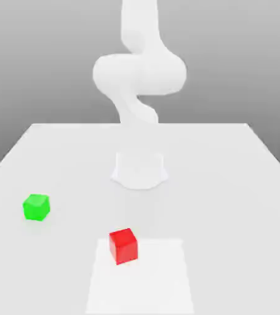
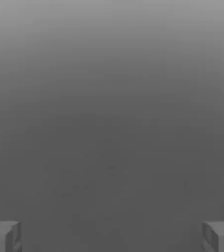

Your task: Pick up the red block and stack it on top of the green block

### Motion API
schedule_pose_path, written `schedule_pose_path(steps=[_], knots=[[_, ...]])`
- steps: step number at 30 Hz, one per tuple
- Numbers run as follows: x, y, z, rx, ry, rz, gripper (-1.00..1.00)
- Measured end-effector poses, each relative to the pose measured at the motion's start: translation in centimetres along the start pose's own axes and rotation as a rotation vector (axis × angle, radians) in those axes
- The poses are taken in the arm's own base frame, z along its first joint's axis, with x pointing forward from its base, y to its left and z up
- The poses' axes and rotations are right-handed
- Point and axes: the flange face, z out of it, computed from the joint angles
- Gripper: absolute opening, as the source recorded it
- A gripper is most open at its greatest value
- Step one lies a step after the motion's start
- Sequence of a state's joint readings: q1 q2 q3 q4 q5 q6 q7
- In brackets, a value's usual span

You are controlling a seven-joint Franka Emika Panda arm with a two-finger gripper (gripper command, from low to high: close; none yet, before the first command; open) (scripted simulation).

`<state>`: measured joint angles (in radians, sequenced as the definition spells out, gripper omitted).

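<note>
red block [image 1: 124,245] is seen nearest, resting on the table [image 1: 240,184], at the edge of a paler square patch [image 1: 154,283] | green block [image 1: 36,207] is set well apart, toward the exterior view's left | gripper [image 2: 112,237] fingers [image 2: 3,236] are spread wide, nothing held
</note>
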<state>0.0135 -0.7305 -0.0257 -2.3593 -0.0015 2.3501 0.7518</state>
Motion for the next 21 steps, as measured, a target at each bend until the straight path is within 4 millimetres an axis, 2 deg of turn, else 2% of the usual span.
schedule_pose_path(steps=[5,8,11,14,17,18,21], knots=[[-2.6,4.4,12.2,-0.114,-0.149,-0.084,0.00],[-5.3,7.7,18.4,-0.179,-0.240,-0.137,0.00],[-8.9,11.7,23.8,-0.243,-0.335,-0.194,0.00],[-13.3,16.4,28.2,-0.310,-0.439,-0.255,0.00],[-18.7,22.1,31.6,-0.381,-0.556,-0.322,0.00],[-19.8,23.3,32.5,-0.393,-0.578,-0.335,0.00],[-21.7,25.1,34.6,-0.403,-0.597,-0.349,0.00]])
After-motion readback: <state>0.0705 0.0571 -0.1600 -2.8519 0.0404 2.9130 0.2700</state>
